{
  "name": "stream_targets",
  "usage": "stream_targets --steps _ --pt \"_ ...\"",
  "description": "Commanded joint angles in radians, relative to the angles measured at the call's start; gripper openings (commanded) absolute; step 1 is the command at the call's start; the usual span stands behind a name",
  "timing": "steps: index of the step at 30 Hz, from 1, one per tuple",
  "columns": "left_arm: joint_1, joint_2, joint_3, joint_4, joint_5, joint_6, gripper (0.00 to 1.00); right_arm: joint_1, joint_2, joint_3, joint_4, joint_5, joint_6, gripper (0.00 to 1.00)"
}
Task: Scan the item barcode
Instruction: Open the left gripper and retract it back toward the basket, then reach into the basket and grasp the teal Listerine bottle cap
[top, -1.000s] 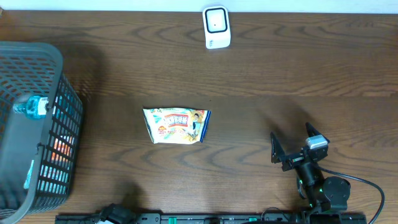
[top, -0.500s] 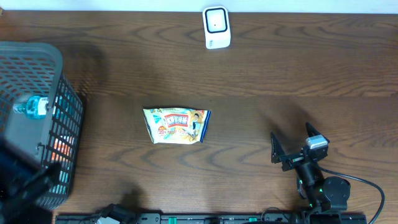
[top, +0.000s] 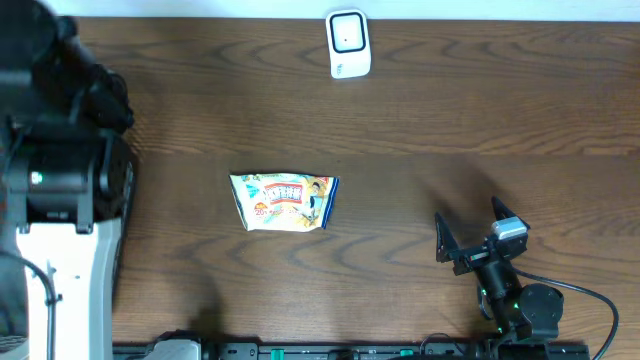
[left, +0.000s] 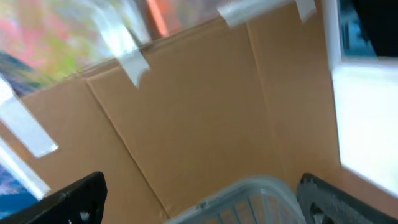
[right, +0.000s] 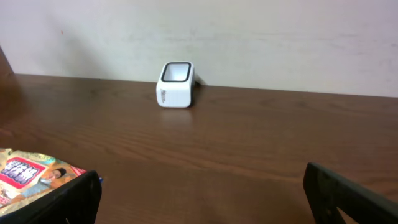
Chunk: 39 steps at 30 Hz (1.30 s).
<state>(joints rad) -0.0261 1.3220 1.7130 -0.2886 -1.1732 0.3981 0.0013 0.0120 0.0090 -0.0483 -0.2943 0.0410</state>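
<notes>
The item, a colourful snack packet, lies flat on the dark wooden table, left of centre. Its corner shows at the lower left of the right wrist view. The white barcode scanner stands at the far edge, and it also shows upright by the wall. My right gripper rests open near the front right and points toward the scanner, with nothing between its fingers. My left arm looms large at the left. Its gripper is open above a basket rim and holds nothing.
A grey mesh basket sits at the table's left edge, mostly hidden under my left arm in the overhead view. Behind it the left wrist view shows a brown cardboard wall. A pale wall runs behind the scanner.
My left arm has swung up into the overhead view and now covers the basket and the bottle in it. The packet, scanner and right arm have not moved.
</notes>
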Motion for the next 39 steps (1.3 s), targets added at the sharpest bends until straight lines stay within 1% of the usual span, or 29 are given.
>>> stream_targets --steps 1,3,5,7,8,11,13,16,21,23,27,28,39 --pt "0.046 0.001 0.013 -0.123 0.251 -0.237 0.98 0.007 -0.006 -0.003 -0.003 0.005 0.006 0.99" --pt "0.074 0.011 0.013 -0.217 0.544 -0.24 0.98 0.007 -0.006 -0.003 -0.003 0.005 0.006 0.99" --pt "0.114 0.024 0.013 -0.253 0.79 -0.251 0.98 0.007 -0.006 -0.003 -0.003 0.005 0.006 0.99" --pt "0.178 0.042 0.013 -0.251 0.931 -0.342 0.98 0.007 -0.006 -0.003 -0.003 0.005 0.006 0.99" --pt "0.214 0.049 0.013 -0.251 0.961 -0.397 0.98 0.007 -0.006 -0.003 -0.003 0.005 0.006 0.99" --pt "0.343 0.073 0.013 -0.3 0.988 -0.562 0.98 0.007 -0.006 -0.003 -0.003 0.005 0.006 0.99" --pt "0.429 0.096 0.013 -0.359 0.991 -0.625 0.98 0.007 -0.006 -0.003 -0.003 0.005 0.006 0.99" --pt "0.544 0.144 0.013 -0.439 1.019 -0.644 0.98 0.007 -0.006 -0.003 -0.003 0.005 0.006 0.99" --pt "0.645 0.228 0.012 -0.497 1.092 -0.663 0.98 0.007 -0.006 -0.003 -0.003 0.005 0.006 0.99" --pt "0.665 0.262 0.012 -0.527 1.091 -0.752 0.98 0.007 -0.006 -0.003 -0.003 0.005 0.006 0.99" --pt "0.692 0.335 0.01 -0.615 1.097 -0.974 0.98 0.007 -0.006 -0.003 -0.003 0.005 0.006 0.99" --pt "0.693 0.353 0.008 -0.629 1.105 -0.988 0.98 0.007 -0.006 -0.003 -0.003 0.005 0.006 0.99" --pt "0.686 0.542 0.006 -0.68 1.118 -0.977 0.98 0.007 -0.006 -0.003 -0.003 0.005 0.006 0.99"
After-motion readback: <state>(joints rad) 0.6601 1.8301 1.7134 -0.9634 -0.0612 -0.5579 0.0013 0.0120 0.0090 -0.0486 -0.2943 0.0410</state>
